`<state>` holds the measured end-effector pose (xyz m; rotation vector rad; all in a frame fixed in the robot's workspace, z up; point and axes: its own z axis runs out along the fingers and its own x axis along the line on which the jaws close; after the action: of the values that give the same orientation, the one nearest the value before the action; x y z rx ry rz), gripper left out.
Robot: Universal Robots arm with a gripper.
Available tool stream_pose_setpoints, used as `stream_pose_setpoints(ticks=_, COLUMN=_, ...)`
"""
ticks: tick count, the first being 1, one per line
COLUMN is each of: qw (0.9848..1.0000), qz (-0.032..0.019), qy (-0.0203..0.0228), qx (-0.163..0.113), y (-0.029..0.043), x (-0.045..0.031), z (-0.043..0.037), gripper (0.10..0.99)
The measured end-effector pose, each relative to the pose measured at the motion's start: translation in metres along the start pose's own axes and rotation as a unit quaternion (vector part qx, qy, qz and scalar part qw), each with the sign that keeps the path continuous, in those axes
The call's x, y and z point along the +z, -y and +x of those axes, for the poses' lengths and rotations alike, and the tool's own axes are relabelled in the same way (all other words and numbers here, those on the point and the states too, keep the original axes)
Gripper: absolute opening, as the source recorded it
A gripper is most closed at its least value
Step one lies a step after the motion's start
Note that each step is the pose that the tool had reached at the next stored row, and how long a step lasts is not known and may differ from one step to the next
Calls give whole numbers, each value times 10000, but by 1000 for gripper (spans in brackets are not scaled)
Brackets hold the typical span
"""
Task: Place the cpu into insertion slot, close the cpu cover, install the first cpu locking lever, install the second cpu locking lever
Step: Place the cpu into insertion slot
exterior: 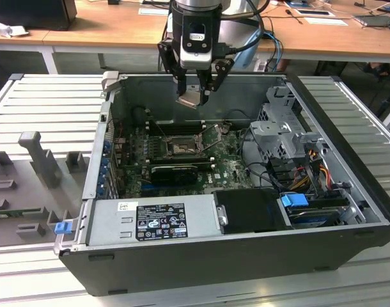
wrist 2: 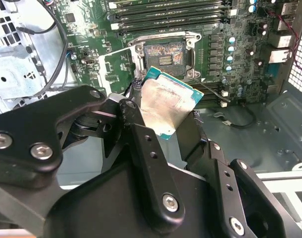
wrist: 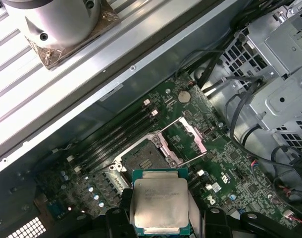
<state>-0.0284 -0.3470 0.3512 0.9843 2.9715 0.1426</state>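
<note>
Tan-silver metal marks the cpu (exterior: 189,100), pinched along one edge by the closed fingers of the gripper (exterior: 195,96). It hangs over the far side of the open computer case (exterior: 214,262), well above the board. In the second wrist view the chip looks tilted rather than level with the board, and most of its face juts free of the fingers.

That narrow hold is the first risk: a knock could turn the chip or let it slip. The insertion slot (exterior: 180,147) lies below and nearer the camera, its pin field bare. A chip coming down skewed or off-centre would likely bend the pins. Just beside the slot, toward the exterior view's right, the cpu cover (wrist: 183,136) stands swung open. A finger or a chip corner could catch its frame on the way down.

At the exterior view's left, a grey moulded tray (exterior: 16,211) carries an upright grey post (exterior: 36,153), and a blue clip (exterior: 62,226) sits by the case corner. Inside the case, from left to right:
- the labelled power supply (exterior: 153,220) along the near wall
- the green motherboard (exterior: 230,167) behind it
- a silver drive cage (exterior: 281,131) with coloured cables (exterior: 310,171) below it
</note>
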Motion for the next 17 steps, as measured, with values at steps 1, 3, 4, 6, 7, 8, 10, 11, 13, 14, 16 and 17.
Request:
stream_pose_setpoints(ticks=1, qw=10000, qz=-1, qy=1, qx=14, y=0, x=1, z=0, gripper=525)
stream_pose_setpoints(ticks=3, qw=10000, qz=-1, qy=3, qx=36, y=0, x=1, z=0, gripper=525)
stream_pose_setpoints(ticks=4, qw=10000, qz=-1, qy=4, qx=46, y=0, x=2, z=0, gripper=525)
stream_pose_setpoints(ticks=6, qw=10000, qz=-1, qy=6, qx=65, y=0, x=3, z=0, gripper=525)
stream_pose_setpoints(ticks=7, qw=10000, qz=-2, qy=7, qx=75, y=0, x=3, z=0, gripper=525)
stream_pose_setpoints(ticks=8, qw=10000, qz=-2, qy=8, qx=86, y=0, x=4, z=0, gripper=525)
stream_pose_setpoints(ticks=10, qw=9999, qz=-3, qy=11, qx=116, y=0, x=5, z=0, gripper=525)
stream_pose_setpoints(ticks=11, qw=9999, qz=-3, qy=12, qx=131, y=0, x=5, z=0, gripper=525)
stream_pose_setpoints(ticks=13, qw=9999, qz=-3, qy=14, qx=157, y=0, x=5, z=0, gripper=525)
stream_pose_setpoints(ticks=14, qw=9998, qz=-4, qy=16, qx=181, y=1, x=6, z=0, gripper=525)
stream_pose_setpoints(ticks=16, qw=9997, qz=-5, qy=20, qx=226, y=1, x=6, z=0, gripper=525)
stream_pose_setpoints(ticks=17, qw=9997, qz=-5, qy=22, qx=239, y=1, x=7, z=0, gripper=525)
